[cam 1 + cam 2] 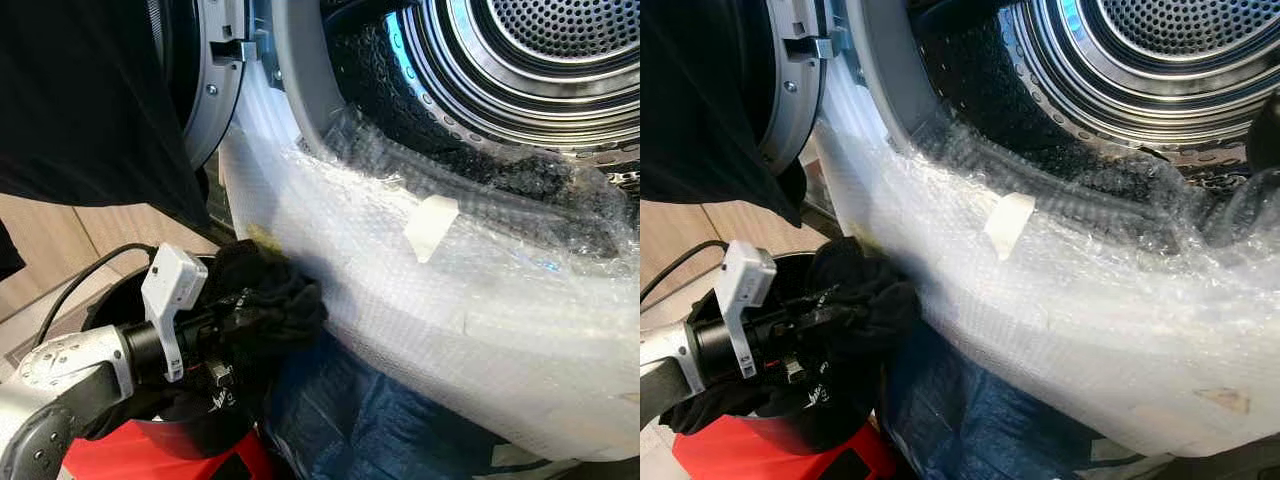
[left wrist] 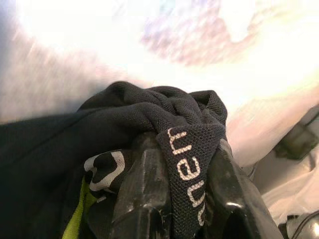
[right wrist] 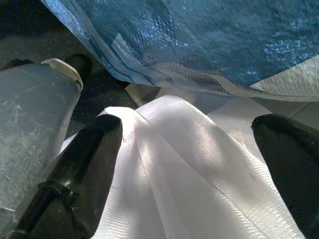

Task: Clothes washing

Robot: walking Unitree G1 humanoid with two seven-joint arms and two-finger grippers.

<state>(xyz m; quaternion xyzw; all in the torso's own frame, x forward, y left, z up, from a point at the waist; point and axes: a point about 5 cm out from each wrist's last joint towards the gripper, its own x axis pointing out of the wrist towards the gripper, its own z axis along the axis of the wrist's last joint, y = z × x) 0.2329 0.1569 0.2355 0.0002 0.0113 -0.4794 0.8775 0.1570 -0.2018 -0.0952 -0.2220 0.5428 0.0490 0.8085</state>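
Clamped in the left end effector (image 1: 235, 325) at lower left of the head view is a black garment (image 1: 265, 295), above a black bucket (image 1: 190, 425). Its wrist view adds white lettering on a band between the fingers (image 2: 144, 199). Further back, bubble wrap (image 1: 450, 300) covers the washer's front below the drum (image 1: 520, 60). The right end effector (image 3: 189, 174) is spread open over white fabric (image 3: 189, 164), under a blue bag (image 3: 209, 40).
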